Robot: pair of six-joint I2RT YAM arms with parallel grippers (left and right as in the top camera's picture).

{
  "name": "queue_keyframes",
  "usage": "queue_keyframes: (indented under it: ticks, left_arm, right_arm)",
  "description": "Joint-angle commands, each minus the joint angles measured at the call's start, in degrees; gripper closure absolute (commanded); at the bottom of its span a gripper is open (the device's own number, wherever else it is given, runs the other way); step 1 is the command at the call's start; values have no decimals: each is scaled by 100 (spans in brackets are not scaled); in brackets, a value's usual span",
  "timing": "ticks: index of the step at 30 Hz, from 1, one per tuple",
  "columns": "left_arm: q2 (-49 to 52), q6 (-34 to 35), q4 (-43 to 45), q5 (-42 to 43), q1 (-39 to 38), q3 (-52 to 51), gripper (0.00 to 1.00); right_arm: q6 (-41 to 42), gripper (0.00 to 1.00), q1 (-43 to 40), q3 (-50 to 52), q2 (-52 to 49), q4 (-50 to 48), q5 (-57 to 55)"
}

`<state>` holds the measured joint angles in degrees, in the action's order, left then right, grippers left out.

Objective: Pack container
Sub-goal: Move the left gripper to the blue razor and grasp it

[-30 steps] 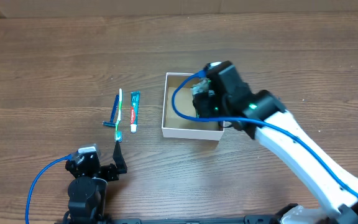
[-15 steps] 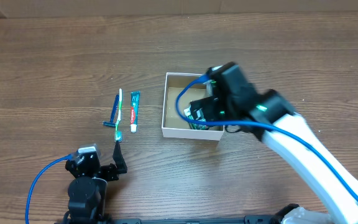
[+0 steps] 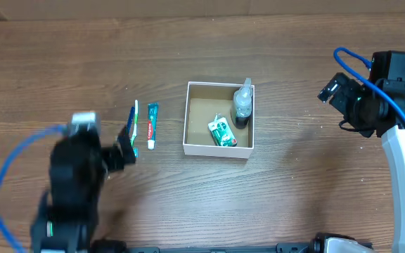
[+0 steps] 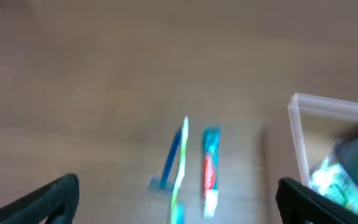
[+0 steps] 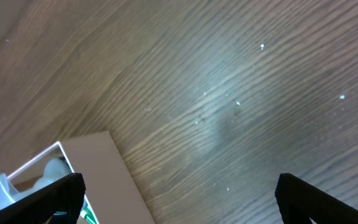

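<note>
Container [image 3: 216,149] is seen at the middle of the wooden table [image 3: 294,42], open-topped, with a clear spray bottle [image 3: 242,104] at its right wall and a green-and-white packet [image 3: 222,132] beside that on the brown floor. Left of the container, apart from it, a toothpaste tube [image 3: 152,125], a toothbrush [image 3: 136,116] and a blue razor [image 3: 127,133] are laid side by side. The left gripper [image 4: 179,202], blurred overhead, is spread wide and empty near the toothbrush. The right gripper [image 5: 182,199] is likewise spread wide and empty, well to the container's right.
</note>
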<state>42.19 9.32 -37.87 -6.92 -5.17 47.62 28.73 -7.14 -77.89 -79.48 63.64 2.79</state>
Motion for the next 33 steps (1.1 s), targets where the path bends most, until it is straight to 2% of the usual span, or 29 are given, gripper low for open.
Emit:
queue_keyframes:
  ticks: [1,3,5,7,10,12,15,19,21,27,30,33]
  left_arm:
    - [2188,-686,-761,-122,153,1718,0]
    - [3285,-1320,-1143,-155,151,2520,0]
    - [3950,-1327,-1272,-107,151,2750,0]
    - [4395,-1528,-1416,-162,153,2743,0]
    - [5213,-1399,-1589,-662,188,2743,0]
    - [5648,-1300,-1589,-577,321,2743,0]
    - [6131,-1670,-1438,-337,485,2745,0]
    - [6647,-1878,-1134,-46,566,2745,5]
    - [6857,-1991,-992,367,564,2745,6]
    - [7254,-1615,-682,461,645,2745,18]
    - [7171,-1711,-723,833,643,2839,17]
    - [6854,-1705,-929,850,638,3088,13]
  right_arm:
    - [46,0,-17,-83,-103,-28,9]
    - [46,0,-17,-83,-114,-28,9]
    - [46,0,-17,-83,-114,-28,9]
    - [46,0,-17,-83,-114,-28,9]
    - [46,0,-17,-83,-114,-28,9]
    - [46,0,-17,-83,-114,-28,9]
    - [46,0,-17,-83,-114,-28,9]
    - [48,0,-17,-83,-114,-28,9]
    - [46,0,-17,-83,-114,-28,9]
    - [46,0,-17,-83,-114,-28,9]
    - [46,0,-17,-83,-114,-28,9]
    - [46,0,-17,-83,-114,-28,9]
